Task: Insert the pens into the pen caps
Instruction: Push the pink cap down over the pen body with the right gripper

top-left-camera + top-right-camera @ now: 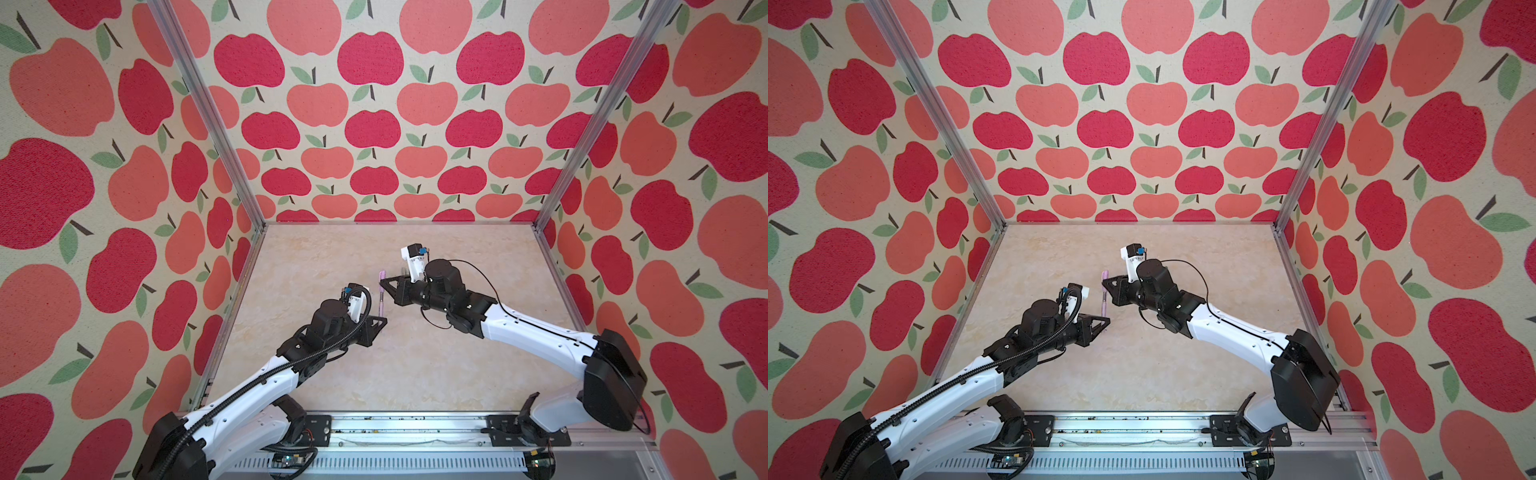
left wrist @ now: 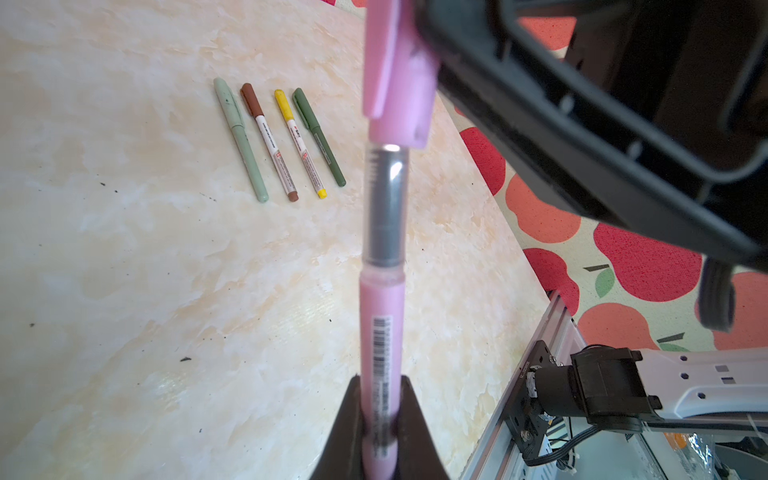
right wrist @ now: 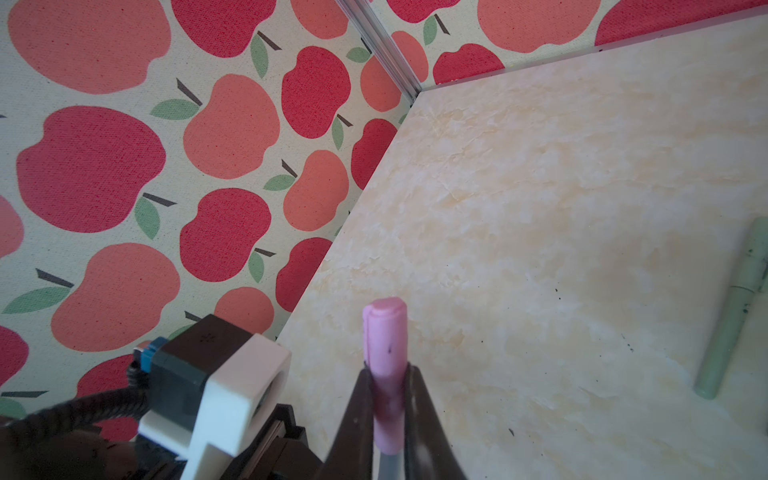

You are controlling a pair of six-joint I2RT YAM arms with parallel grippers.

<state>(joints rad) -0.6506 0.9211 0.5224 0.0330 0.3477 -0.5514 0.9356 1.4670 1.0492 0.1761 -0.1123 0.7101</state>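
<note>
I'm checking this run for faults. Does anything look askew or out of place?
Only the pink cap, pinched in the right gripper: it sits partway on the pink pen held by the left gripper, with a clear grey stretch exposed between cap and barrel. The four capped pens lie in a tidy row.

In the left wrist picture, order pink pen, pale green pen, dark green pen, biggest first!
1. pink pen, but it's nearest the camera.
2. pale green pen.
3. dark green pen, slightly shorter.
</note>
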